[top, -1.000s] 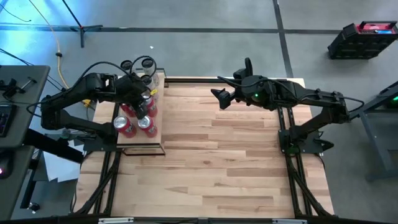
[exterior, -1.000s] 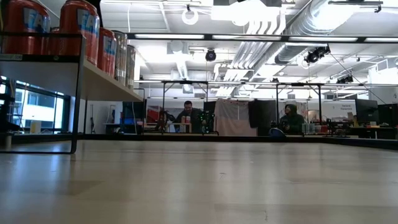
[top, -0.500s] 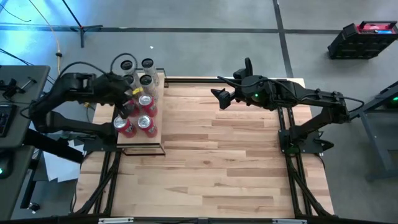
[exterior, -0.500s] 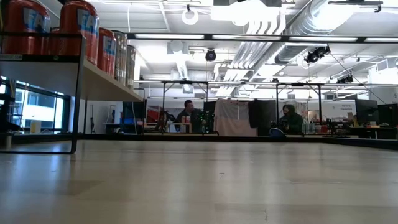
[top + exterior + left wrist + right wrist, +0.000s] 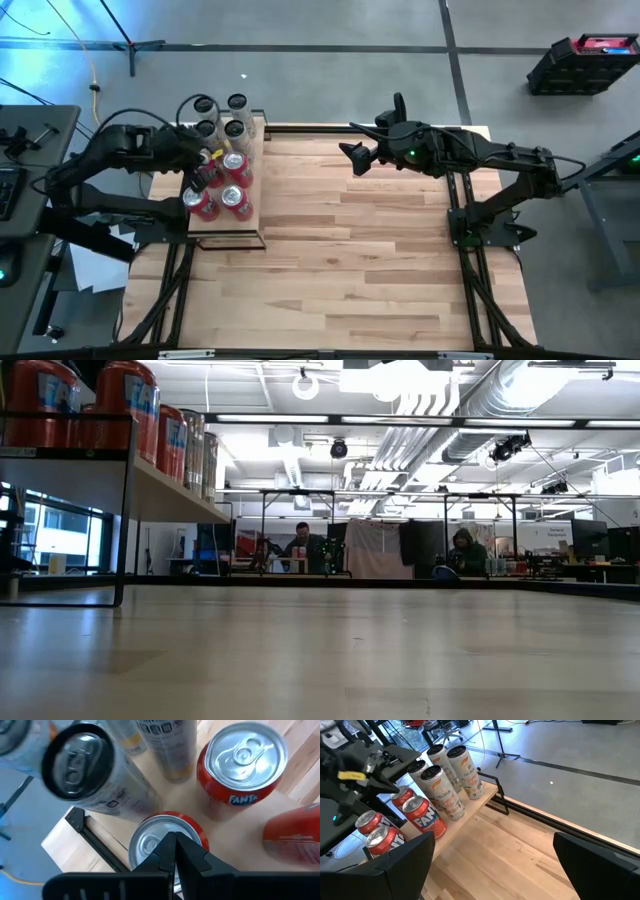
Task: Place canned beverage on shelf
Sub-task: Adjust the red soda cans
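Pale plank wood is filling most of what you're looking at: the counter point(image 5: 340, 260), carrying nothing but the shelf point(image 5: 250, 232) at its far-left corner. The shelf is sitting raised on its thin black frame, already loaded: four tall pale cans point(image 5: 236, 104) at the far end, four red Fanta cans point(image 5: 237, 200) nearer. All are standing upright, close together. Your left claw point(image 5: 200, 178) is hovering directly above the red can point(image 5: 167, 837) on the shelf's outer edge, fingers pressed fully together, gripping nothing. Your right claw point(image 5: 362, 157) is waiting spread wide over the counter's far middle, well apart from the shelf, empty. You're likely at the release-and-retreat step; the beverage looks placed. Next you're needing to lift the left arm clear without clipping the neighbouring tall cans, which would tip easily.
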Motion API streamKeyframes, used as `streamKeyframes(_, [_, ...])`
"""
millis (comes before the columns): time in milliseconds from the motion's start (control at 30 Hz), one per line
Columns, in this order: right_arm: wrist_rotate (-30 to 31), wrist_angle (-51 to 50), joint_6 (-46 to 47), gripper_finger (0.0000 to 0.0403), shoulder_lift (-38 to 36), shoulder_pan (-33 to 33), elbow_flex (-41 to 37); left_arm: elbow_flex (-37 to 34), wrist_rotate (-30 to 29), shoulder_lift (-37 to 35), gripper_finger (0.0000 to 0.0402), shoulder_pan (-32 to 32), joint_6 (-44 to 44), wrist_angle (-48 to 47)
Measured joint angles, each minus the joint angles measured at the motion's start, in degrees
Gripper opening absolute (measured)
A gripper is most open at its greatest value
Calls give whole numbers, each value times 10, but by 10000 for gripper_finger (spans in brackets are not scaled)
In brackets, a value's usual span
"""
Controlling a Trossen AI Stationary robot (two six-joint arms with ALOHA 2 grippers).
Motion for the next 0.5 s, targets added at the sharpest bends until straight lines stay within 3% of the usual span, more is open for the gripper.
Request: streamKeyframes(500, [-5,0,-1,392,0,0,0,-20,2,0,0,0,-24,3])
